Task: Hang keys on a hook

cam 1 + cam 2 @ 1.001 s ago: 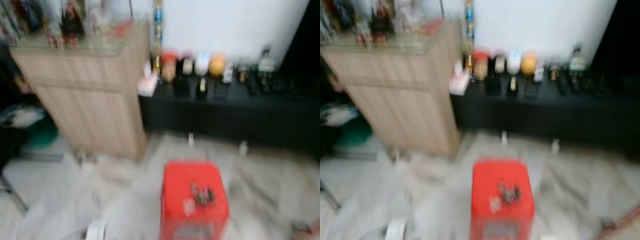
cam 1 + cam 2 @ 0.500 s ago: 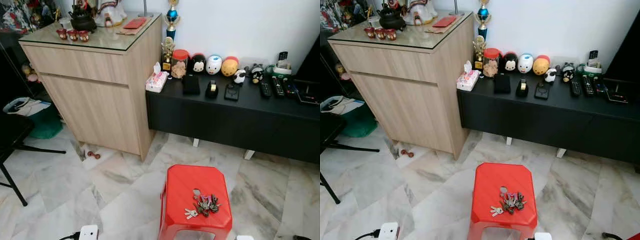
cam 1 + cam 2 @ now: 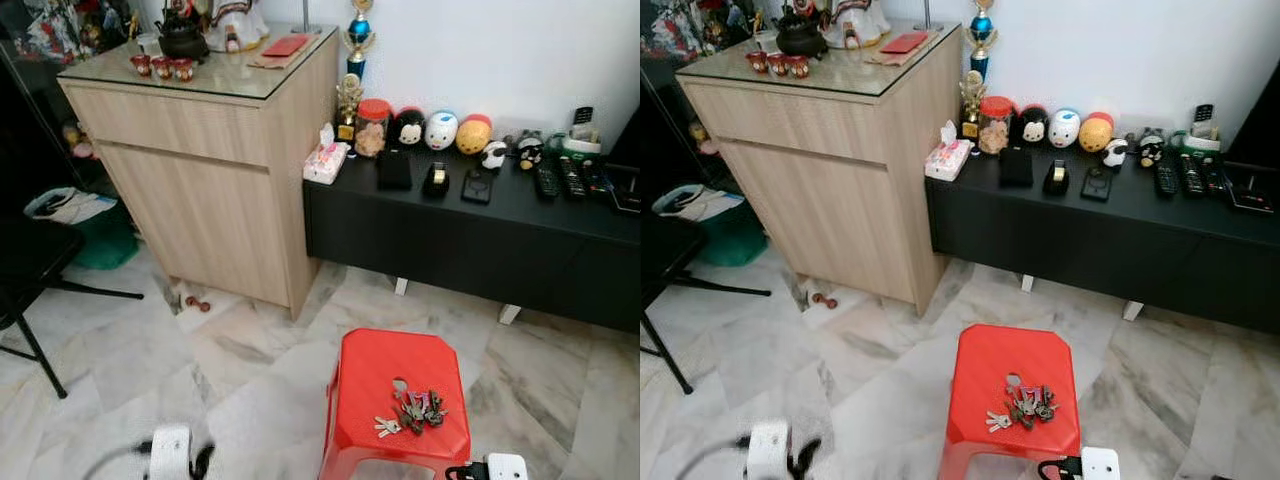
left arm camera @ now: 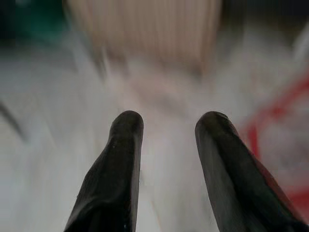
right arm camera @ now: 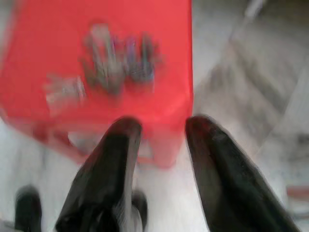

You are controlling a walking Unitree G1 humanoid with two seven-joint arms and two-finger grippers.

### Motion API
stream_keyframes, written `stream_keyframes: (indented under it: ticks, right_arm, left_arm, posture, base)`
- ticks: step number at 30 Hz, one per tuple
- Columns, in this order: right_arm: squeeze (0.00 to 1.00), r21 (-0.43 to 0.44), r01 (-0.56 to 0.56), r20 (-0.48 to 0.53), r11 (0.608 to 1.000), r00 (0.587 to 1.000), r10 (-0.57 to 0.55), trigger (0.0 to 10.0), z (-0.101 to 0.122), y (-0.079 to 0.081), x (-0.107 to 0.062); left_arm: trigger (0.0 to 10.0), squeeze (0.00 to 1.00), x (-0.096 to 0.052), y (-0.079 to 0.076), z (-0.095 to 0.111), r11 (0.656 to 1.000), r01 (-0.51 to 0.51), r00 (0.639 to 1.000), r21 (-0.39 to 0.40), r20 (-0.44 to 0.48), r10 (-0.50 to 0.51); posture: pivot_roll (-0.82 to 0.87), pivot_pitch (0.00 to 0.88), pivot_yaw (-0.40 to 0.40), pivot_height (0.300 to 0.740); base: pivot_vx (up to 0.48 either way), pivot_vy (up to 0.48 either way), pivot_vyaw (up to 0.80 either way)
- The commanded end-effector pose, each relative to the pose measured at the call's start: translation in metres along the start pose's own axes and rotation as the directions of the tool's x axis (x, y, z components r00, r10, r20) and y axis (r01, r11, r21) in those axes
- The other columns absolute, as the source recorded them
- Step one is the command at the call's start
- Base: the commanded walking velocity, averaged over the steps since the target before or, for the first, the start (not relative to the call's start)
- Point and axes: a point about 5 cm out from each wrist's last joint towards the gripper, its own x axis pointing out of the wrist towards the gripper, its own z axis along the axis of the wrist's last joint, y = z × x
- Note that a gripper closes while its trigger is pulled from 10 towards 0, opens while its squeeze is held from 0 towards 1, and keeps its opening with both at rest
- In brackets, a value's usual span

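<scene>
A bunch of keys (image 3: 412,409) lies on top of a red plastic stool (image 3: 380,365) on the marble floor, low in the eye views. In the right wrist view my right gripper (image 5: 161,126) hangs open just short of the stool's near edge, with the blurred keys (image 5: 118,60) beyond its fingertips. My left gripper (image 4: 166,121) is open and holds nothing, out over the floor to the left of the stool. The white wrist blocks of both arms show at the bottom of the eye views, the left (image 3: 170,452) blurred, the right (image 3: 497,467) beside the stool.
A light wooden cabinet (image 3: 200,190) stands at the back left, with a long black low console (image 3: 470,240) of small ornaments and remotes to its right. A black chair (image 3: 30,270) and a green bin (image 3: 100,240) are at the far left. Bare floor lies around the stool.
The heavy blur of one second ago has gone and the camera has shifted slightly. Both white wrist blocks have come up into the bottom of the eye views; the left one is blurred.
</scene>
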Motion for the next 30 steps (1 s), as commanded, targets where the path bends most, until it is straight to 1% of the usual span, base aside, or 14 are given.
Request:
stream_keyframes:
  ticks: [1, 2, 4, 6, 8, 9, 11, 15, 17, 22, 23, 26, 30]
  right_arm:
    - [0.00, -0.016, -0.015, 0.246, 1.000, 0.969, 0.018, 10.0, 0.064, 0.009, 0.020]
    - [0.00, -0.016, -0.015, 0.246, 1.000, 0.969, 0.018, 10.0, 0.064, 0.009, 0.020]
    - [0.00, -0.005, -0.008, 0.306, 1.000, 0.952, 0.009, 10.0, 0.071, 0.008, 0.018]
    - [0.00, 0.007, -0.008, 0.335, 1.000, 0.942, 0.005, 10.0, 0.076, 0.008, 0.018]
    - [0.00, 0.014, -0.011, 0.397, 1.000, 0.918, 0.004, 10.0, 0.086, 0.009, 0.016]
    - [0.00, 0.014, -0.011, 0.397, 1.000, 0.918, 0.004, 10.0, 0.086, 0.009, 0.016]
    - [0.00, 0.022, -0.020, 0.428, 1.000, 0.904, 0.009, 10.0, 0.091, 0.010, 0.013]
    - [0.00, 0.025, -0.016, 0.471, 1.000, 0.882, 0.003, 10.0, 0.094, 0.008, 0.002]
    - [0.00, 0.017, -0.004, 0.475, 1.000, 0.880, -0.005, 10.0, 0.091, 0.007, 0.000]
    - [0.00, 0.030, -0.009, 0.460, 1.000, 0.888, -0.005, 10.0, 0.085, 0.012, -0.002]
    - [0.00, 0.035, -0.005, 0.450, 0.999, 0.893, -0.011, 10.0, 0.082, 0.015, -0.002]
    - [0.00, 0.054, -0.007, 0.446, 0.999, 0.895, -0.018, 10.0, 0.083, 0.019, -0.004]
    - [0.00, 0.049, -0.015, 0.443, 0.999, 0.897, -0.008, 10.0, 0.081, 0.022, -0.003]
  left_arm:
    - [10.0, 0.00, 0.002, 0.000, 0.016, 1.000, -0.008, 0.995, 0.007, 0.102, 0.007]
    - [10.0, 0.00, 0.002, 0.000, 0.016, 1.000, -0.008, 0.995, 0.007, 0.102, 0.007]
    - [10.0, 0.00, -0.003, -0.007, 0.023, 1.000, 0.021, 0.983, -0.011, 0.182, -0.019]
    - [10.0, 0.00, -0.005, -0.008, 0.025, 1.000, 0.026, 0.978, -0.013, 0.207, -0.023]
    - [10.0, 0.00, -0.011, -0.010, 0.030, 0.998, 0.039, 0.969, -0.042, 0.246, -0.027]
    - [10.0, 0.00, -0.011, -0.010, 0.030, 0.998, 0.039, 0.969, -0.042, 0.246, -0.027]
    - [10.0, 0.00, -0.017, -0.011, 0.034, 0.998, 0.042, 0.964, -0.051, 0.264, -0.027]
    - [10.0, 0.00, -0.026, -0.011, 0.043, 0.996, 0.047, 0.952, -0.081, 0.306, -0.020]
    - [10.0, 0.00, -0.027, -0.012, 0.045, 0.996, 0.049, 0.950, -0.080, 0.312, -0.022]
    - [10.0, 0.00, -0.025, -0.013, 0.047, 0.995, 0.055, 0.954, -0.077, 0.299, -0.030]
    - [10.0, 0.00, -0.023, -0.011, 0.050, 0.995, 0.051, 0.955, -0.080, 0.296, -0.025]
    - [10.0, 0.00, -0.022, -0.005, 0.056, 0.995, 0.049, 0.955, -0.083, 0.297, -0.023]
    - [10.0, 0.00, -0.023, 0.001, 0.057, 0.996, 0.053, 0.956, -0.077, 0.291, -0.029]
  posture:
    - [-0.06, 0.000, -0.020, 0.740]
    - [-0.06, 0.000, -0.020, 0.740]
    - [-0.06, 0.000, -0.026, 0.740]
    - [-0.06, 0.000, -0.027, 0.740]
    - [-0.06, 0.000, -0.030, 0.740]
    - [-0.06, 0.000, -0.030, 0.740]
    - [-0.06, 0.000, -0.033, 0.740]
    - [-0.05, 0.000, -0.037, 0.740]
    - [-0.04, 0.000, -0.035, 0.740]
    - [-0.04, 0.000, -0.023, 0.740]
    - [-0.04, 0.000, -0.021, 0.740]
    - [-0.02, 0.000, -0.005, 0.740]
    - [-0.03, 0.000, 0.015, 0.740]
  base:
    - [0.000, 0.000, 0.00]
    - [0.000, 0.000, 0.00]
    - [0.000, 0.000, 0.00]
    - [0.000, 0.000, 0.00]
    - [0.000, 0.000, 0.00]
    - [0.000, 0.000, 0.00]
    - [0.000, 0.000, 0.00]
    - [0.000, 0.000, 0.00]
    - [0.000, 0.000, 0.00]
    - [0.000, 0.000, 0.00]
    - [0.000, 0.000, 0.00]
    - [0.000, 0.000, 0.00]
    - [0.000, 0.000, 0.00]
